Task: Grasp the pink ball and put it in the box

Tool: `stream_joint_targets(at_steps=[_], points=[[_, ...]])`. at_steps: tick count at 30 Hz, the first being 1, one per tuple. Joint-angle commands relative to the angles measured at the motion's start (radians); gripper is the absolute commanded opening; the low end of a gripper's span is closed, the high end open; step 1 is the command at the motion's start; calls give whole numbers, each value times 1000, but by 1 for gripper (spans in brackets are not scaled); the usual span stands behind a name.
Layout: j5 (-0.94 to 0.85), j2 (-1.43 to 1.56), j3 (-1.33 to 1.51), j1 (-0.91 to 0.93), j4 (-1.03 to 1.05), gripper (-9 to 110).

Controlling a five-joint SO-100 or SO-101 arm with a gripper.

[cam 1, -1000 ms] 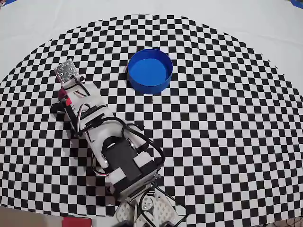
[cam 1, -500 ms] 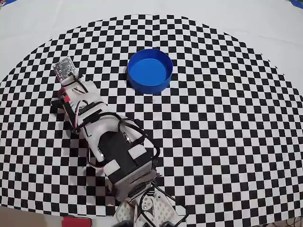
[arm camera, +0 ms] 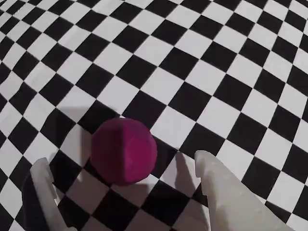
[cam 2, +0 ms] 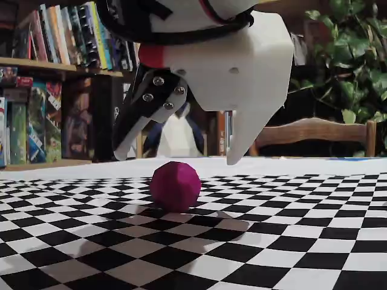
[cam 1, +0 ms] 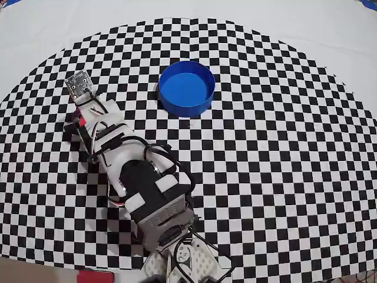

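The ball (cam 2: 175, 185) sits on the checkered table (cam 1: 283, 177), and the gripper (cam 2: 178, 158) hangs just above it with its fingers (cam 2: 245, 142) spread wide, one to each side and neither touching. In the wrist view the ball (arm camera: 124, 150) lies between the two fingertips (arm camera: 211, 168), about midway, so the grasp is nearly centred. From above, the arm (cam 1: 135, 171) hides the ball; the box (cam 1: 187, 88) stands well apart, toward the upper middle of the table, open and empty.

The step in hand looks like the descent before closing. To do it well, the gripper should keep the ball midway between the fingers and come down until the tips reach about the ball's widest part, stopping short of the table. Closing too high, or with one finger arriving first, could squeeze the round ball out and send it rolling. A slow, even close seems safest.
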Motion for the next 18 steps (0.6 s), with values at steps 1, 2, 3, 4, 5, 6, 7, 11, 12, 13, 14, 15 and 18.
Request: stream_joint_targets(at_steps=[1, 2, 3, 4, 5, 6, 7, 11, 12, 13, 14, 15, 18], points=[[5, 2, -38, -8, 5, 35], [5, -2, -41, -9, 5, 35], [5, -5, -43, -9, 5, 35], [5, -6, -44, -11, 5, 35], [5, -8, -46, -11, 5, 35], [5, -9, -46, -12, 5, 35], [5, -11, -46, -12, 5, 35], [5, -18, -48, -12, 5, 35], [5, -20, -49, -12, 5, 35], [5, -21, -49, -12, 5, 35], [5, -23, -49, -12, 5, 35], [5, -25, -49, -12, 5, 35], [5, -29, -52, -12, 5, 35]])
